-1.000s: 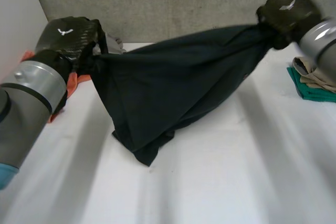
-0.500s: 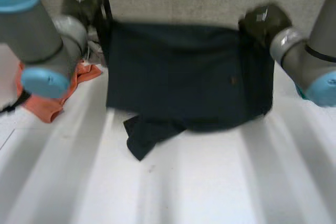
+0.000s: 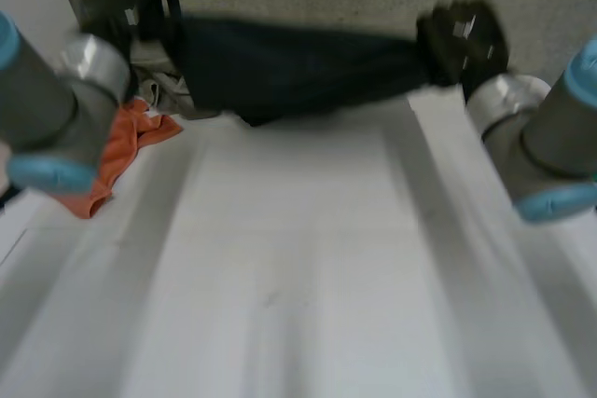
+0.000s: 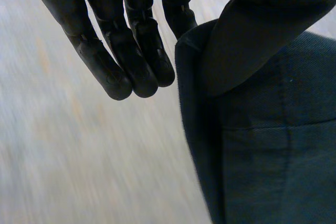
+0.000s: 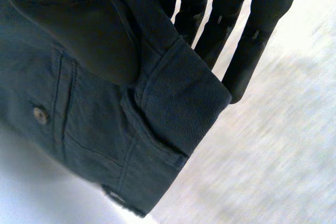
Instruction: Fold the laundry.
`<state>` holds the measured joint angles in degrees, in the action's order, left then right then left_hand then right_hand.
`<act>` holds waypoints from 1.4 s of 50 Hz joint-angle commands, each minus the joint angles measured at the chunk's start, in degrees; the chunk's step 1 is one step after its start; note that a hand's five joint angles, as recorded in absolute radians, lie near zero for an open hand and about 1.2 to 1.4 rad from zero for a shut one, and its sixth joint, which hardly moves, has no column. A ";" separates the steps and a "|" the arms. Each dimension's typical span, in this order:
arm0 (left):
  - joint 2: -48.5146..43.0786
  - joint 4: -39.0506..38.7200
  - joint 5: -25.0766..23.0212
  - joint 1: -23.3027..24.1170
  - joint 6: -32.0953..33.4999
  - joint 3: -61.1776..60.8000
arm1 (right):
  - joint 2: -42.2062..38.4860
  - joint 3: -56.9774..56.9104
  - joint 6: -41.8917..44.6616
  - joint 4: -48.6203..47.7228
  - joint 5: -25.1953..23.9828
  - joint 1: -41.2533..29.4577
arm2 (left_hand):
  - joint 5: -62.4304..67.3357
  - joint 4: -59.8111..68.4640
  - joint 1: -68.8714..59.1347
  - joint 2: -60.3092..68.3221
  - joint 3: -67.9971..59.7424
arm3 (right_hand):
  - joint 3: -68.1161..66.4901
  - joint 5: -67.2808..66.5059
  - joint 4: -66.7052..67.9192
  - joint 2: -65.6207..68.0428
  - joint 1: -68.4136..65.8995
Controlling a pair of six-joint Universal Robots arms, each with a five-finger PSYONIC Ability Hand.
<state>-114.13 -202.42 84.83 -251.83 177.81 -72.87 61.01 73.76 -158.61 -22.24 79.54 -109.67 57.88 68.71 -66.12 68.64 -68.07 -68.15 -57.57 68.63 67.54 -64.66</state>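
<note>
While left hand (image 3: 126,2) and right hand (image 3: 464,34) pinch it — garment (image 3: 289,67) stretched

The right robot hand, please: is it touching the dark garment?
Touching. In the right wrist view the right robot hand pinches the dark garment at its folded edge, between the thumb and straight fingers.

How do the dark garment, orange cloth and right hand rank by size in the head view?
Largest: dark garment.
Then orange cloth and right hand, about alike; the left arm hides part of the cloth.
</note>
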 commanded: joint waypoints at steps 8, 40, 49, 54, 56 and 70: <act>-0.74 -1.58 -7.48 -0.24 5.77 -25.91 | -2.05 15.80 8.85 9.92 0.00 0.16 | 6.14 5.32 -7.91 5.38 -5.95 | 1.50 0.91 -1.98 -0.88 -2.00; 3.23 16.09 5.60 8.55 22.84 -28.21 | -0.01 16.59 26.25 17.59 -8.52 2.89 | -39.50 -40.33 37.74 -40.26 39.69 | 31.08 30.50 -31.56 -30.46 27.58; -4.78 14.16 5.70 8.11 23.46 -22.41 | -5.82 13.52 25.55 12.14 -8.26 2.80 | -37.49 -38.32 35.73 -38.25 37.68 | 20.65 20.07 -21.13 -20.03 17.15; -6.98 12.58 5.70 8.11 25.56 -21.00 | -7.84 11.76 24.06 10.29 -7.73 2.71 | -24.22 -25.05 22.46 -24.98 24.41 | -1.01 -1.59 0.53 1.63 -4.51; -7.77 10.30 5.70 8.11 27.23 -20.64 | -8.28 11.32 22.83 10.11 -7.56 2.71 | -13.64 -14.46 11.87 -14.39 13.83 | -11.84 -12.43 11.36 12.46 -15.34; -3.47 0.97 5.52 7.84 34.97 -24.50 | -3.54 12.72 19.31 16.17 -6.33 2.36 | 12.12 11.29 -13.88 11.36 -11.93 | -11.85 -12.43 11.37 12.46 -15.34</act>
<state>-122.42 -201.18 90.54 -244.15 211.83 -94.63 54.74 85.71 -138.99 -9.45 72.80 -107.03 56.13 68.41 -66.09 68.35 -67.94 -67.87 -58.10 68.35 67.55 -62.13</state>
